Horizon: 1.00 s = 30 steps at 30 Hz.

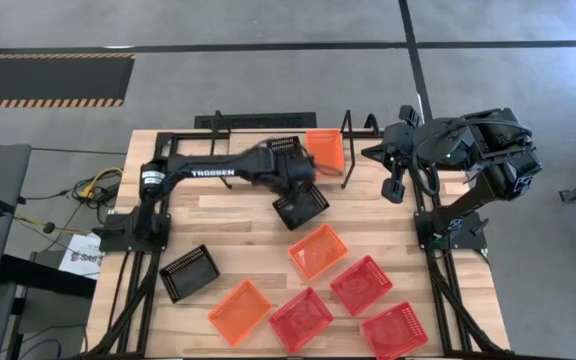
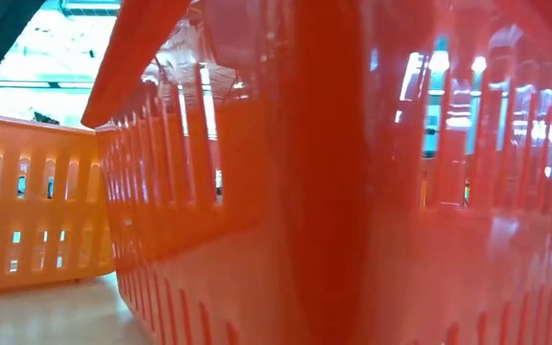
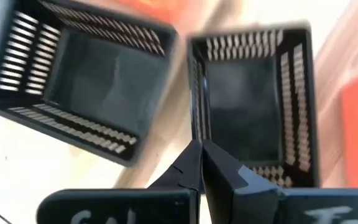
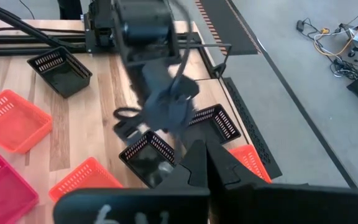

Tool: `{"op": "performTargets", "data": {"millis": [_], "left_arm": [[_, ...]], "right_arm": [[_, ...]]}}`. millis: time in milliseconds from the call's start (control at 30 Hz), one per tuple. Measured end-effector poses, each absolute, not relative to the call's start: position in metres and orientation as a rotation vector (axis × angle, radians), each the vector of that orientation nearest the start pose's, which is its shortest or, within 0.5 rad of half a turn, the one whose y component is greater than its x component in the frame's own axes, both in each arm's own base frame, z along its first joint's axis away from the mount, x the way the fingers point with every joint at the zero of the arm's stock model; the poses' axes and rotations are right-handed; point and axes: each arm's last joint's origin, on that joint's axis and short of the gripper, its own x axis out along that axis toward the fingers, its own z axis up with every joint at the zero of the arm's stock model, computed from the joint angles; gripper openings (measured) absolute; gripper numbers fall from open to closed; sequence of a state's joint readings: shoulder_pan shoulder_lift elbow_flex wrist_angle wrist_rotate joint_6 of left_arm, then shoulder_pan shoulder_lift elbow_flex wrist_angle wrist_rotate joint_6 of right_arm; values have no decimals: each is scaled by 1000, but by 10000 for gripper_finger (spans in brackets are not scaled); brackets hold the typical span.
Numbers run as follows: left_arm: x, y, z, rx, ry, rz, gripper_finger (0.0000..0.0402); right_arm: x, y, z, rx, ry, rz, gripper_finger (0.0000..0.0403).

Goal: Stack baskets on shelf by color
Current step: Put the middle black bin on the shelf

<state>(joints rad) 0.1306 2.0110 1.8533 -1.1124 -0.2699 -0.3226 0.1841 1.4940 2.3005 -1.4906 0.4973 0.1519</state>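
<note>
My left gripper (image 1: 293, 178) reaches over the table's far middle, shut on a black basket (image 1: 283, 150) in front of the shelf (image 1: 236, 145). A second black basket (image 1: 300, 205) stands just behind it, beside the shelf's orange basket, and a third (image 1: 190, 272) sits near the left. Two orange baskets (image 1: 318, 250) (image 1: 240, 310) and three red ones (image 1: 361, 285) lie on the near half. My right gripper (image 1: 376, 155) hangs shut above the far right with nothing between its fingers. My left gripper (image 3: 199, 152) pinches one side wall (image 3: 195, 118) of the black basket (image 3: 253, 106) at its rim, between the two fingers. The fingers come from above, slanting down. The basket stays open side up.
Black wire uprights (image 1: 358, 130) stand at the shelf's ends. An orange basket (image 2: 36, 211) and a red one (image 2: 353, 192) stand right against the low camera and block that view. The table's left near part (image 1: 138, 320) holds a black basket.
</note>
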Motion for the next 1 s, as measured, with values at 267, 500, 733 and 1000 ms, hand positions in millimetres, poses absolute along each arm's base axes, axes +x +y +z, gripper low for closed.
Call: {"op": "performTargets", "data": {"millis": [267, 500, 733, 1000], "left_arm": [[401, 63, 245, -92, 1325, 466, 0], [401, 67, 241, -74, 1322, 463, 0], [406, 70, 243, -51, 1265, 466, 0], [404, 78, 243, -42, 1270, 472, 0]], "right_arm": [[198, 23, 526, -78, 618, -350, 1], [198, 23, 526, -60, 615, -356, 1], [198, 23, 526, -60, 614, -356, 1], [198, 23, 526, -60, 614, -356, 1]]}}
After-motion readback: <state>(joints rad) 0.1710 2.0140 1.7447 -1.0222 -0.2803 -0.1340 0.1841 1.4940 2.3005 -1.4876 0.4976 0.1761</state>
